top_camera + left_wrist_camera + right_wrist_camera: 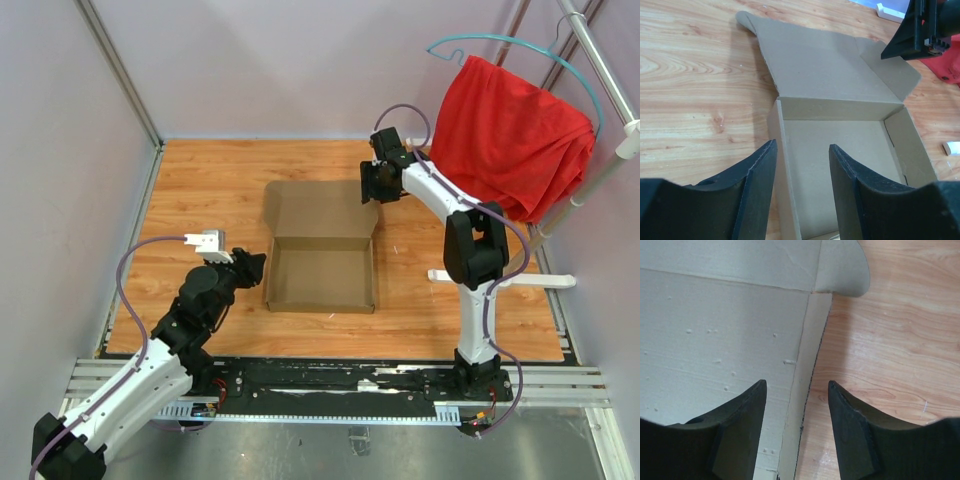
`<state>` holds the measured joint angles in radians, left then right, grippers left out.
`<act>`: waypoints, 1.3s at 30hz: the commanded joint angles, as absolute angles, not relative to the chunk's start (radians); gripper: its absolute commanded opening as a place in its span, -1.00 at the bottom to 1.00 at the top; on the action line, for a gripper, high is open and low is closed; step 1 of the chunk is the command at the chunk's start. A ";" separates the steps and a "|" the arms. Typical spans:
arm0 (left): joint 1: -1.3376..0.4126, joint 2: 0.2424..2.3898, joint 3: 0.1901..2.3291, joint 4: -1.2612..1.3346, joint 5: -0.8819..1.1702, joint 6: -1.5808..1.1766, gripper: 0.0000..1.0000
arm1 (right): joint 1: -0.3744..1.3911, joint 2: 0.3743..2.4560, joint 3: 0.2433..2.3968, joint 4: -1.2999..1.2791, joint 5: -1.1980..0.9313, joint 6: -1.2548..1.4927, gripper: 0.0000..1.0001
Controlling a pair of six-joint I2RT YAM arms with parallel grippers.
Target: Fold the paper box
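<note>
The paper box (320,278) is plain brown cardboard at the table's middle. Its near half is a shallow tray with raised walls; its lid (320,208) lies flat behind it. My left gripper (254,268) is open at the tray's left wall. In the left wrist view the gripper (801,145) straddles that wall (781,160) without holding it. My right gripper (372,188) is open above the lid's right edge. In the right wrist view the gripper (797,383) has the lid's narrow side flap (812,350) between its open jaws. The right gripper also shows in the left wrist view (917,30).
A red cloth (512,135) hangs on a teal hanger (520,45) from a metal rack at the back right. A white bracket (505,280) lies right of the right arm. Pale walls enclose the wooden table (200,200) at the back and left.
</note>
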<state>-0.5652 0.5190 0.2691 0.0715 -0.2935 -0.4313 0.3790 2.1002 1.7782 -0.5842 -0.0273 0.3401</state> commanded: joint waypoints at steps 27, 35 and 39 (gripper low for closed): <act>-0.570 0.772 0.451 0.125 -0.464 -0.408 0.40 | 0.390 1.602 1.109 0.114 0.033 0.376 -0.99; -0.569 0.934 0.547 0.249 -0.475 -0.372 0.44 | 0.403 1.400 0.823 0.401 0.055 0.377 -0.99; -0.565 1.027 0.607 0.246 -0.434 -0.343 0.41 | 0.405 1.348 0.760 0.453 0.044 0.375 -0.99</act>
